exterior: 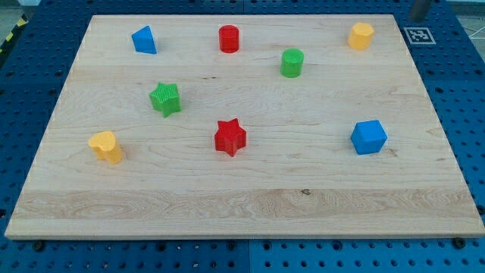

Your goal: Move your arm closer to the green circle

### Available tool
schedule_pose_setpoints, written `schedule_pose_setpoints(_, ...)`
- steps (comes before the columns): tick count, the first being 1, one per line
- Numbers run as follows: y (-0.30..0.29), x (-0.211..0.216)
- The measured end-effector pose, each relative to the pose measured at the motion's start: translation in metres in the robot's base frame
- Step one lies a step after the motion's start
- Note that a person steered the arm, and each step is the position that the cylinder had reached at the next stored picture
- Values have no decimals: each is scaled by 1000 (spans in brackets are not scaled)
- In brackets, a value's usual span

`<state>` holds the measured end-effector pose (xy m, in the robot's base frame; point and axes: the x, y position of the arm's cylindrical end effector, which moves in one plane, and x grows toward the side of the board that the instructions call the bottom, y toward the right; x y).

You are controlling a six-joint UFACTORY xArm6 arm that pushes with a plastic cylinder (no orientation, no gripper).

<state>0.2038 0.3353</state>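
The green circle [292,62] is a short green cylinder standing on the wooden board [250,205], above and right of the centre. Only the lower end of my rod shows, at the view's top right corner. My tip [417,16] is just past the board's top right corner, far to the right of and above the green circle. A yellow hexagon block [361,36] lies between the tip and the green circle. The tip touches no block.
A red cylinder [229,38] and a blue triangle block [144,39] are at the top left. A green star [165,99], red star [229,137], yellow block [106,146] and blue cube [369,136] lie lower. A marker tag [417,35] sits beside the board.
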Motion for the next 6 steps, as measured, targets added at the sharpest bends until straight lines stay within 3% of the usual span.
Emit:
schedule_pose_setpoints(1,-1,0)
schedule_pose_setpoints(3,-27,43)
schedule_pose_setpoints(6,-110,99)
